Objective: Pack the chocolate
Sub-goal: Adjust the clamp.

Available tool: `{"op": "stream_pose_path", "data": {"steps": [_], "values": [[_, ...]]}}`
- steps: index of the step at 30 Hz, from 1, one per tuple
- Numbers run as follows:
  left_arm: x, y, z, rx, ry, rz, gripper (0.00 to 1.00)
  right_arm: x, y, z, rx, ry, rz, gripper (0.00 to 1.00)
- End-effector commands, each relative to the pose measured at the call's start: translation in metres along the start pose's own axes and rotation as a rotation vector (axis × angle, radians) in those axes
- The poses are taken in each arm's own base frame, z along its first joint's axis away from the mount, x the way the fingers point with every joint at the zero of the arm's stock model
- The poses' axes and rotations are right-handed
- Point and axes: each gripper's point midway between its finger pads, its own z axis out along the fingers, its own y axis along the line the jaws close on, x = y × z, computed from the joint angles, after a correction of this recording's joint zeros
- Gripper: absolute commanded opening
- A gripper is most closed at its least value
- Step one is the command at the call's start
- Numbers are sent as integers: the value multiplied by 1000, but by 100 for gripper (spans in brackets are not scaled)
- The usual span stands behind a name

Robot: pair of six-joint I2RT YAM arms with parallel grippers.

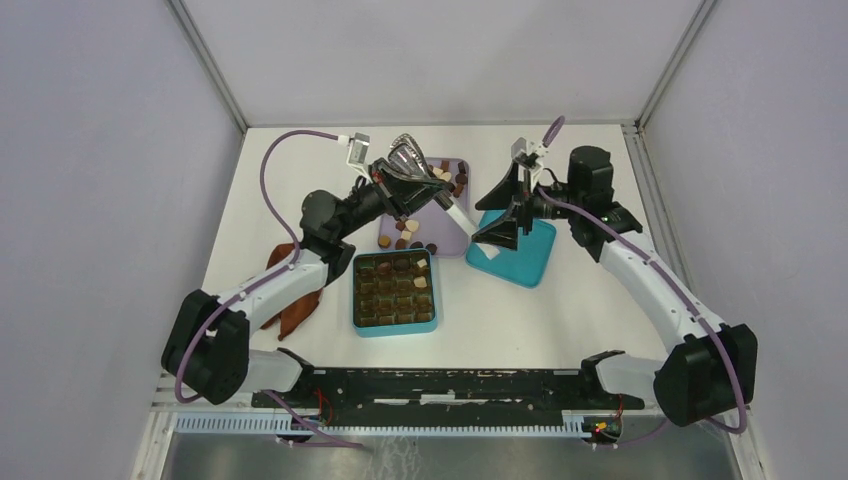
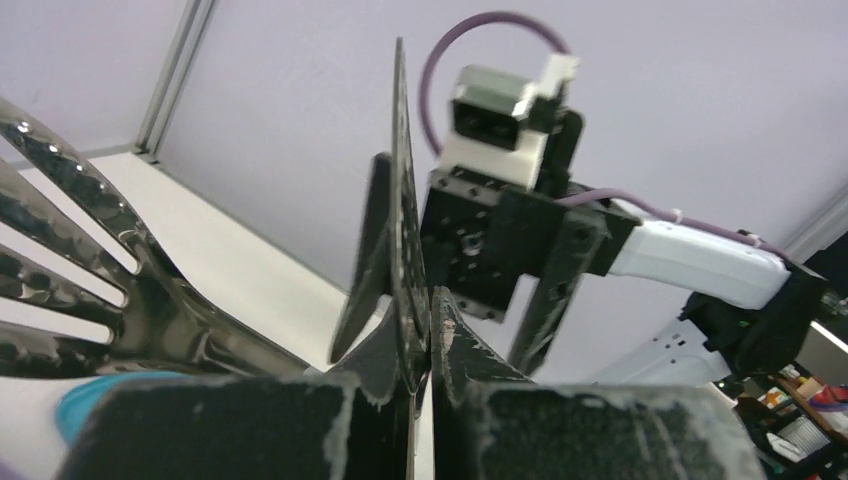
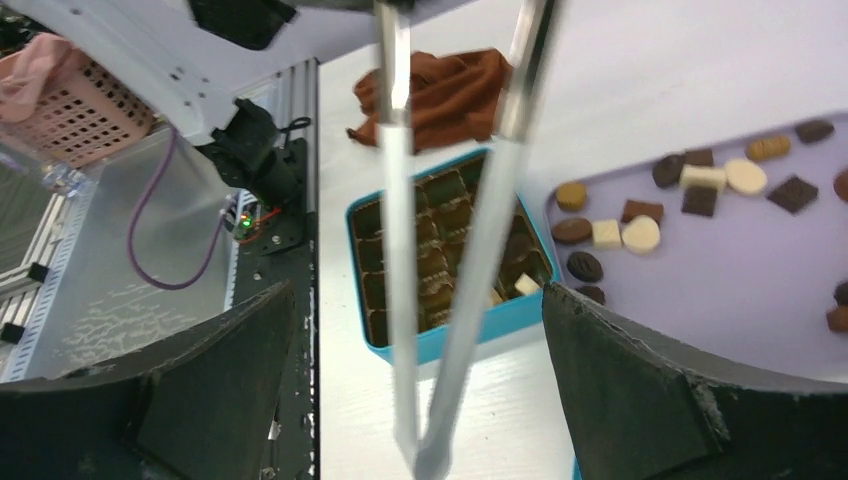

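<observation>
Chocolate point(image 3: 640, 235) lies on tray point(image 3: 740, 300), apart from open right jaws.

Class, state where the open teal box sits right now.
In the top view, the teal box sits mid-table, just below the lavender tray, between the brown cloth (left) and teal lid (right).

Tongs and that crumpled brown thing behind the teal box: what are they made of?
The tongs look like polished metal: silvery, with mirror-like glints. The brown thing looks like soft cloth: matte, with folds and wrinkles.
</observation>
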Motion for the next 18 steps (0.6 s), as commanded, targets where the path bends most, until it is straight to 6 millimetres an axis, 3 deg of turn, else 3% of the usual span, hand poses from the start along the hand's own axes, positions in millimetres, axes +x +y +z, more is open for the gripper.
{"op": "stream_pose_path", "data": {"steps": [1,7,13,18], "values": [[-27,-37,6,145,-88,4,2,6,-33,4,129,42,12,98],[-27,-50,8,192,-91,-6,2,14,0,32,-65,36,86,98],[-30,-57,9,220,-115,-26,2,-15,19,50,-157,-26,113,97],[-28,-56,8,229,-121,-53,2,-18,20,61,-198,-16,147,84]]}}
